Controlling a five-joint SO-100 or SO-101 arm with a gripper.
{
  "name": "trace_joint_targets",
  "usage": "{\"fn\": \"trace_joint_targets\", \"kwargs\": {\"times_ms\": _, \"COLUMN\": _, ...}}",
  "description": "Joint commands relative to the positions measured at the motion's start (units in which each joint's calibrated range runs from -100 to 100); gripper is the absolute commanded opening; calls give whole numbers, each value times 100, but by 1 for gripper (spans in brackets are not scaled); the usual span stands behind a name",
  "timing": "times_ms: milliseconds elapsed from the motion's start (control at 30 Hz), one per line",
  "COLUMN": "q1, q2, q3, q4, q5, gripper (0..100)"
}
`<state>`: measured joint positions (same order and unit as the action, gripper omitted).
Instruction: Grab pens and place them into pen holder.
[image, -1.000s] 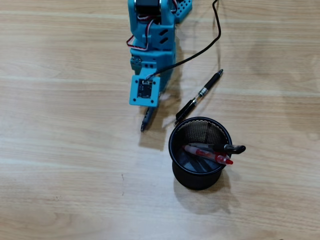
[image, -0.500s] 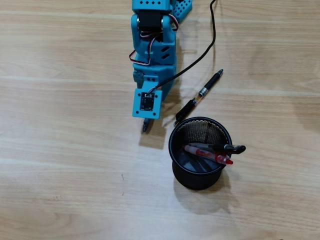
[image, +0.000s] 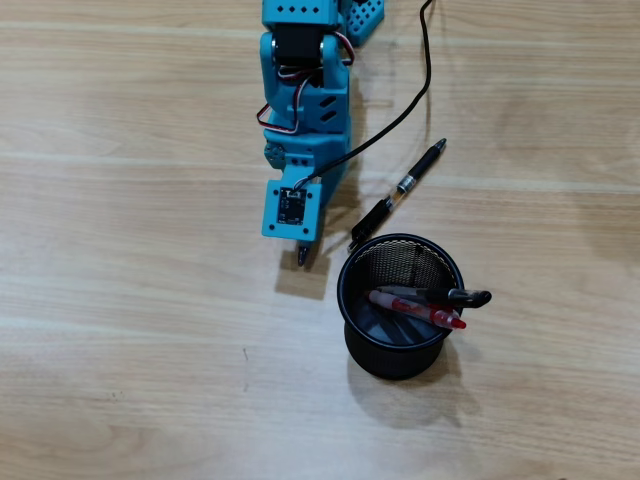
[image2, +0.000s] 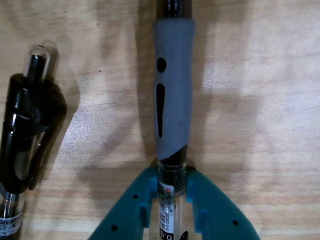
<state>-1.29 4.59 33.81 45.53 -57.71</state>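
Tool (image2: 172, 210) – black pen (image2: 172, 100) clamped

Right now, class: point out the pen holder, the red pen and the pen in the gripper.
pen holder (image: 349, 262): overhead view, upper-left rim of the mesh cup.
red pen (image: 412, 308): overhead view, mid-barrel inside the cup.
gripped black pen (image2: 173, 95): wrist view, grey rubber grip section.

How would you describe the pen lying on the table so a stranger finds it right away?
Start at the black mesh pen holder. Beside its upper rim in the overhead view, a black-and-clear pen lies flat on the wooden table, slanting away up-right. Unlike the others, it is neither in the holder nor between the fingers.
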Motion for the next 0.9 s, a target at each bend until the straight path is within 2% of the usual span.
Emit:
{"fn": "trace_joint_targets", "kwargs": {"times_ms": 0, "q1": 115, "q2": -259, "q3": 4, "q4": 89, "q5": 7, "gripper": 2}}
{"fn": "trace_joint_targets", "kwargs": {"times_ms": 400, "q1": 408, "q2": -3096, "q3": -403, "q4": 53, "q5": 159, "gripper": 2}}
{"fn": "trace_joint_targets", "kwargs": {"times_ms": 600, "q1": 23, "q2": -3155, "q3": -1598, "q4": 7, "q5": 174, "gripper": 2}}
{"fn": "trace_joint_targets", "kwargs": {"times_ms": 733, "q1": -443, "q2": -2637, "q3": -2177, "q4": -886, "q5": 164, "gripper": 2}}
{"fn": "trace_joint_targets", "kwargs": {"times_ms": 867, "q1": -918, "q2": -1847, "q3": -2403, "q4": -2435, "q5": 132, "gripper": 2}}
